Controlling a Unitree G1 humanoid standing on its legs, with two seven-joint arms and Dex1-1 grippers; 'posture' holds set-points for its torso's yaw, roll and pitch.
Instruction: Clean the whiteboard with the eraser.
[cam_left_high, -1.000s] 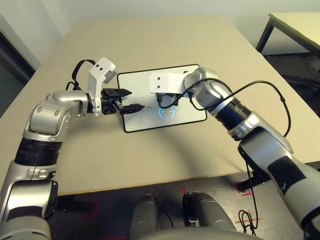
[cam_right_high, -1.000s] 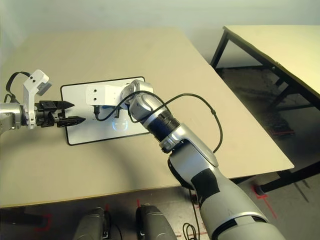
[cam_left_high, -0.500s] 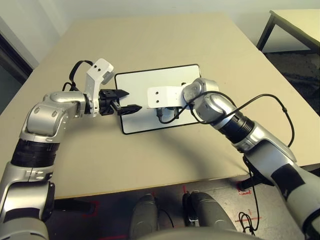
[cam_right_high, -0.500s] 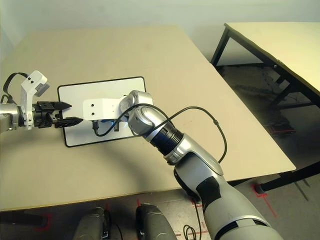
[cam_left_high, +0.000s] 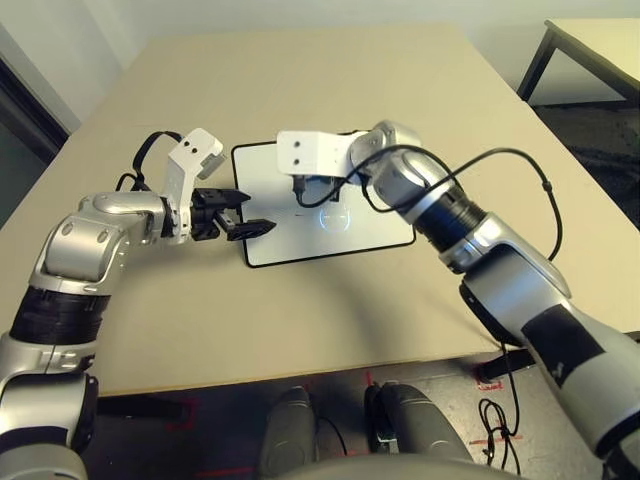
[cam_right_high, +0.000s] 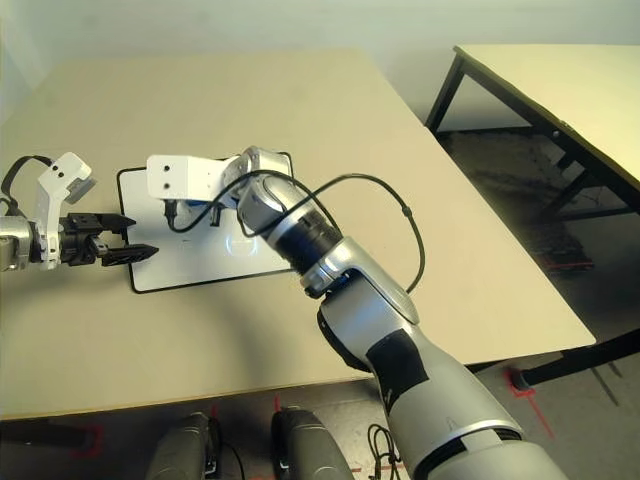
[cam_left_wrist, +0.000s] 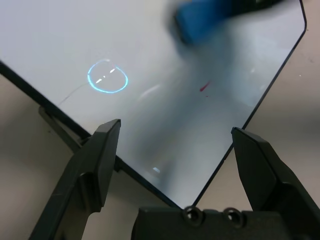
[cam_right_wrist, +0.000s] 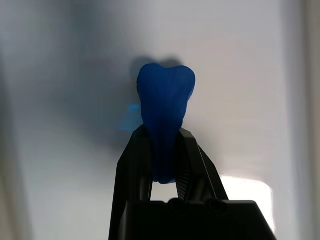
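White and black-framed, the whiteboard (cam_left_high: 325, 200) lies flat on the tan table (cam_left_high: 330, 90), long sides running from nine to three o'clock in the left eye view. The left gripper (cam_left_high: 243, 212) sits at the board's nine o'clock edge, its fingers spread apart and holding nothing. The right arm reaches over the board from four o'clock, its wrist above the upper half.

In the left wrist view the two black fingers (cam_left_wrist: 95, 160) stand wide open on either side of the board's near corner. The eraser (cam_left_wrist: 200, 17) shows as a blurred blue block at about one o'clock, well apart from these fingers, and a small red mark (cam_left_wrist: 205, 87) lies on the board between them.

In the right wrist view the right gripper (cam_right_wrist: 164, 145) is clamped on the eraser. The block's long axis runs along the fingers, pointing to twelve o'clock, its far end against the white surface.
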